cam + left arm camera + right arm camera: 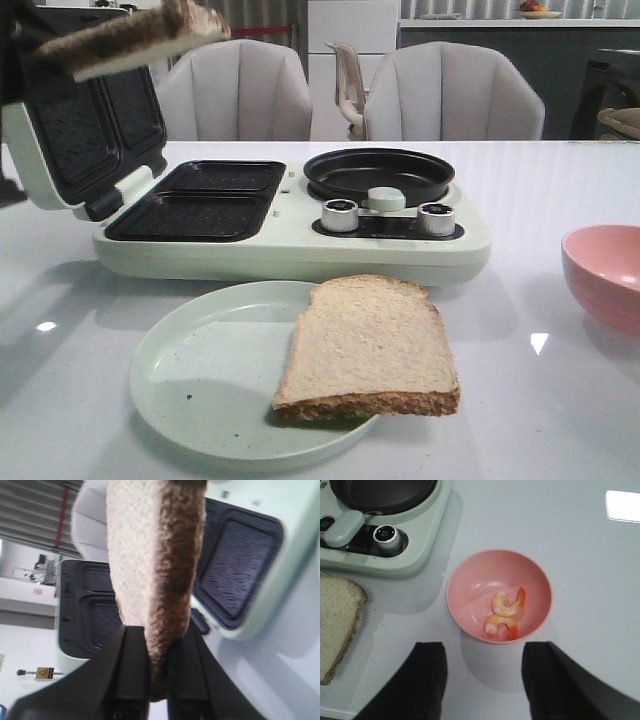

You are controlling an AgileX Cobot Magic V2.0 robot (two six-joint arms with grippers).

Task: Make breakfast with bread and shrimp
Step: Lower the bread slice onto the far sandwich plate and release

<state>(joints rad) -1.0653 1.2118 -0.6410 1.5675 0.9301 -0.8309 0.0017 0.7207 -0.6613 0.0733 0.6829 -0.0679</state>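
My left gripper (159,652) is shut on one bread slice (152,555) by its crust edge. In the front view that slice (135,35) hangs high at the far left, above the open lid of the sandwich maker (85,130). The second bread slice (370,345) lies on a pale green plate (200,390) at the table's front; its edge also shows in the right wrist view (337,620). Two shrimp (504,615) lie in a pink bowl (470,587). My right gripper (484,652) is open and empty, above the table just short of the bowl.
The pale green breakfast maker (290,250) has two black sandwich wells (205,200) on the left and a round black pan (378,172) with two knobs (340,214) on the right. The pink bowl (605,275) stands at the right edge. Grey chairs (450,95) stand behind the table.
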